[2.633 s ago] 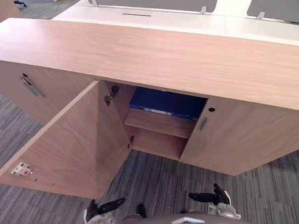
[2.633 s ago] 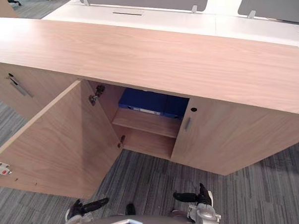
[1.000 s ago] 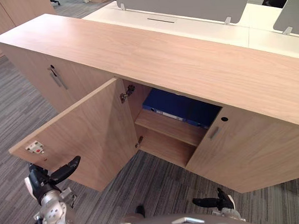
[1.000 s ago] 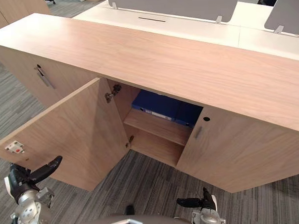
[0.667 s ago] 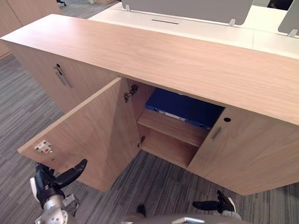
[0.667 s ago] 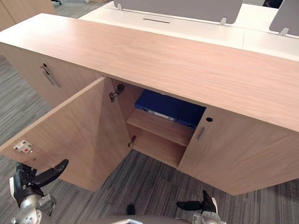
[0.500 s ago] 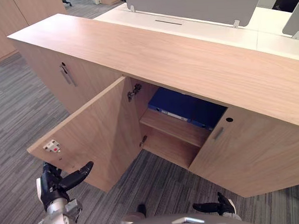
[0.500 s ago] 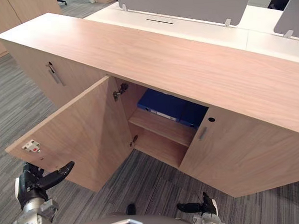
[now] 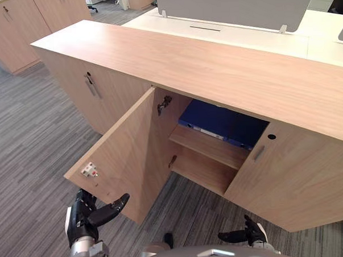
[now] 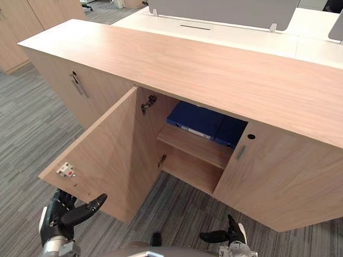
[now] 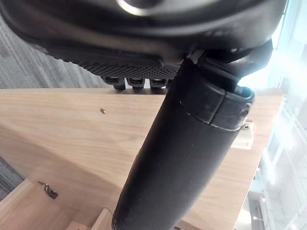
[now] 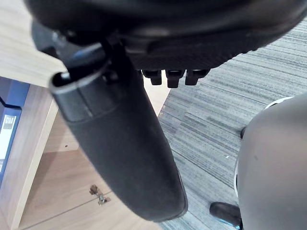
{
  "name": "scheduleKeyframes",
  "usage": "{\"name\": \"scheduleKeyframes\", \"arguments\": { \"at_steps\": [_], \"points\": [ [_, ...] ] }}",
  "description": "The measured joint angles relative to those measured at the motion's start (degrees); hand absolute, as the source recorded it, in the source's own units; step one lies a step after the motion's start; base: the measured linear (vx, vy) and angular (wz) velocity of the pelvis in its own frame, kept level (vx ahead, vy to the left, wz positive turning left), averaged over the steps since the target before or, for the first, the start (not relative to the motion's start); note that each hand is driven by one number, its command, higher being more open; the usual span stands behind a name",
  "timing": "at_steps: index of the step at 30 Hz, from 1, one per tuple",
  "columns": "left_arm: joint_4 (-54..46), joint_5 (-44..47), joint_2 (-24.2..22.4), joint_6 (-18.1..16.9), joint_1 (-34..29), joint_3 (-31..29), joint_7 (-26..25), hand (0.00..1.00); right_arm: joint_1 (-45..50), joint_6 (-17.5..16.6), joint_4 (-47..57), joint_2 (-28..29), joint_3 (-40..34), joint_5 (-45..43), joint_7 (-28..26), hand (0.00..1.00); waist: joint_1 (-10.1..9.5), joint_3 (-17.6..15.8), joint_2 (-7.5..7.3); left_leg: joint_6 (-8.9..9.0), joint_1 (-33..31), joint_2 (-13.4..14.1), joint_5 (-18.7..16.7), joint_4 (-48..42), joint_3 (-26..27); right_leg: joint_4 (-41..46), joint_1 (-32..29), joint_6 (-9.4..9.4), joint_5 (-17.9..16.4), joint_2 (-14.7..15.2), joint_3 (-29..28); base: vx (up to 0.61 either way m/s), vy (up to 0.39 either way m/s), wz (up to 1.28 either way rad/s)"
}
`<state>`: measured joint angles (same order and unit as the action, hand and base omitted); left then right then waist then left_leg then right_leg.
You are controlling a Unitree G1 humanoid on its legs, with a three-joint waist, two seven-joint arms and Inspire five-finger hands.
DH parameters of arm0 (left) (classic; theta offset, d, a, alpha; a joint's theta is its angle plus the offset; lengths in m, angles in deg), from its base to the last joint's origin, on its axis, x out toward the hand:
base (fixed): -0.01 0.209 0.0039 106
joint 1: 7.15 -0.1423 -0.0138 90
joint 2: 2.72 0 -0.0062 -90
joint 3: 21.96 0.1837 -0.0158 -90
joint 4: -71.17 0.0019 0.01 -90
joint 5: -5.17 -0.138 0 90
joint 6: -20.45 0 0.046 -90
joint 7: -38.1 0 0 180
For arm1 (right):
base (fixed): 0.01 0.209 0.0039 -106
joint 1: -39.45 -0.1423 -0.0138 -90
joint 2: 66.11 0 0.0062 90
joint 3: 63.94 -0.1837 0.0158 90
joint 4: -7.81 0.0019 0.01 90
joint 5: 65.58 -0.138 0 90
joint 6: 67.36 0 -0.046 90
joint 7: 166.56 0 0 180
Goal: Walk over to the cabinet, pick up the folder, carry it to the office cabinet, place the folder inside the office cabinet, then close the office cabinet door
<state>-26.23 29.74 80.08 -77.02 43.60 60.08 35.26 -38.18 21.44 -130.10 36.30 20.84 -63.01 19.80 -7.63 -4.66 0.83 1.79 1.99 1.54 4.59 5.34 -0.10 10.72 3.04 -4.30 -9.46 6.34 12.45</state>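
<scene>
The blue folder [image 9: 222, 123] lies flat on the upper shelf inside the wooden office cabinet [image 9: 226, 75]. The cabinet's left door [image 9: 124, 156] stands wide open, with a white latch [image 9: 89, 170] near its free edge. My left hand [image 9: 87, 214] hangs just below and in front of that free edge, apart from it, fingers relaxed and thumb stretched toward the door; the door panel [image 11: 72, 139] fills the background of the left wrist view. My right hand [image 9: 247, 234] hangs low in front of the shut right door [image 9: 293, 180], open and holding nothing.
A lower shelf [image 9: 205, 172] sits under the folder. Further shut cabinet doors with a metal handle [image 9: 91, 85] run to the left. White desks with grey screens [image 9: 234, 6] stand behind the cabinet. Grey carpet [image 9: 30, 146] spreads to the left and front.
The whole view has shifted, so the cabinet sits further right. My left hand has come up from the bottom edge to just under the open door's free corner. The folder has not moved.
</scene>
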Motion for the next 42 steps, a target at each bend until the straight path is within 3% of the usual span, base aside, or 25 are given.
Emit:
{"name": "scheduleKeyframes", "arguments": {
  "at_steps": [9,14,15,20,22,27,35,42],
  "points": [
    [0.3,1.9,2.6,0.7,-1.7,5.1,1.2,1.00,0.7,0.0,1.8,-1.2,2.0,1.5,0.1,1.00,-0.06,0.0,0.74,0.59,-1.4,0.2,0.4,-0.8,2.8,2.5,-2.9,-0.10,-1.2,0.5,-0.8,-0.02,-0.005,0.01],
    [3.6,1.8,3.4,0.4,-1.5,7.6,2.4,1.00,0.7,0.1,2.0,-1.4,2.0,1.8,0.2,1.00,0.13,0.4,1.31,0.72,-1.2,0.4,0.5,-0.7,3.9,2.7,-3.4,-0.04,-1.1,0.3,-2.0,-0.02,-0.003,-0.13],
    [6.2,0.9,4.9,0.6,-0.2,10.2,3.6,1.00,0.6,0.1,2.0,-1.5,2.0,1.8,0.2,1.00,0.46,0.5,1.58,0.76,-1.4,0.5,0.5,-0.7,4.5,3.0,-4.1,0.01,-1.1,0.1,-2.9,-0.05,-0.003,-0.15],
    [13.8,-3.2,7.1,2.0,5.9,19.2,8.2,1.00,-0.6,0.4,1.9,-1.5,2.0,1.8,0.5,1.00,3.39,0.5,1.69,0.86,-1.2,1.0,0.5,-0.4,5.7,2.5,-4.8,0.54,-0.9,-0.6,-5.3,-0.04,0.003,-0.20],
    [16.0,-5.2,7.0,2.6,9.8,23.6,9.8,1.00,-1.5,0.5,1.9,-1.5,1.9,1.8,0.6,1.00,5.54,0.6,1.95,0.98,-1.1,1.2,0.3,-0.4,6.7,1.6,-5.0,0.67,-0.2,-1.0,-6.5,-0.01,0.008,-0.29],
    [19.5,-8.7,7.0,2.6,19.5,30.1,12.9,1.00,-4.1,0.6,-0.5,-1.5,1.9,1.8,0.6,1.00,8.65,0.3,2.54,0.88,-0.9,1.6,-0.4,-0.4,8.9,-1.0,-4.9,1.06,1.7,-1.9,-8.7,0.02,0.008,-0.26],
    [27.3,-9.6,9.3,2.5,33.9,31.5,13.1,1.00,-7.4,1.0,-2.6,-3.8,1.8,1.8,0.5,1.00,12.88,-1.2,5.22,0.87,-0.2,1.6,-1.6,-0.4,10.6,-5.0,-4.6,1.41,3.7,-2.6,-13.0,0.07,0.010,-0.32],
    [36.5,-9.3,11.5,2.6,44.5,31.0,10.3,1.00,-9.2,1.2,-4.7,-5.6,1.8,1.8,0.5,1.00,15.92,-2.4,5.62,1.43,-1.6,2.0,-2.8,-0.4,12.3,-7.6,-6.3,1.18,5.9,-3.1,-15.3,0.00,0.026,-0.20]
  ]
}}
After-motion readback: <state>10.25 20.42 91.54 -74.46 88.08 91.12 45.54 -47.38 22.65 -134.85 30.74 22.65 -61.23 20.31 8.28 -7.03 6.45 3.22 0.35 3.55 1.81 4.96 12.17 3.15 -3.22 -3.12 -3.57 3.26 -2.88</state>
